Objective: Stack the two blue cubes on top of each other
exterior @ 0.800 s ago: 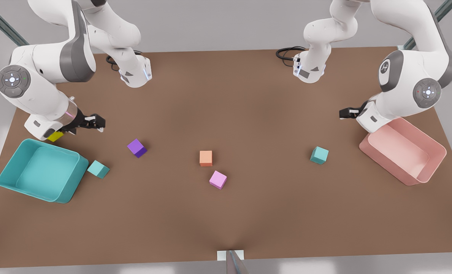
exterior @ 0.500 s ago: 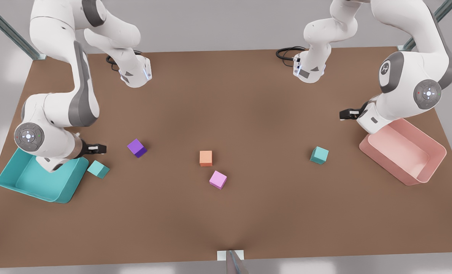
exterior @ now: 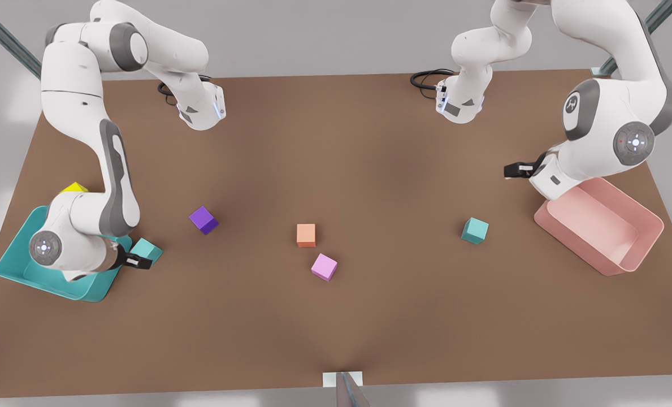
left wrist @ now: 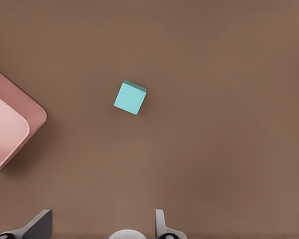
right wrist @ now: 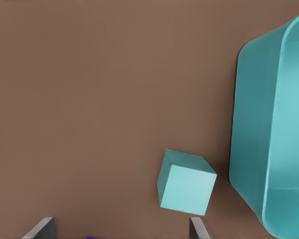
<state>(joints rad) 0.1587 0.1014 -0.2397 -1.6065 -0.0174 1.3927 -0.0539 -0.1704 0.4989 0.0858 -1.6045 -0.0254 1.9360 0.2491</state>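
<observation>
Right gripper [exterior: 139, 262] has dropped from mid-left to lower left, fingers spread, beside teal bin [exterior: 13, 265] and one blue cube [exterior: 148, 249]. Left gripper [exterior: 508, 169] unmoved, upper right, open; second blue cube [exterior: 475, 230] sits right of centre.

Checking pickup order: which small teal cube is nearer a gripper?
The small teal cube beside the large teal bin; the right gripper is at it.

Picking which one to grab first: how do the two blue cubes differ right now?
The blue cube near the teal bin sits just beside the bin wall, the right gripper close above it, open. The blue cube near the pink bin stands in open table, the left gripper hanging farther away, open. Same colour and size.
</observation>
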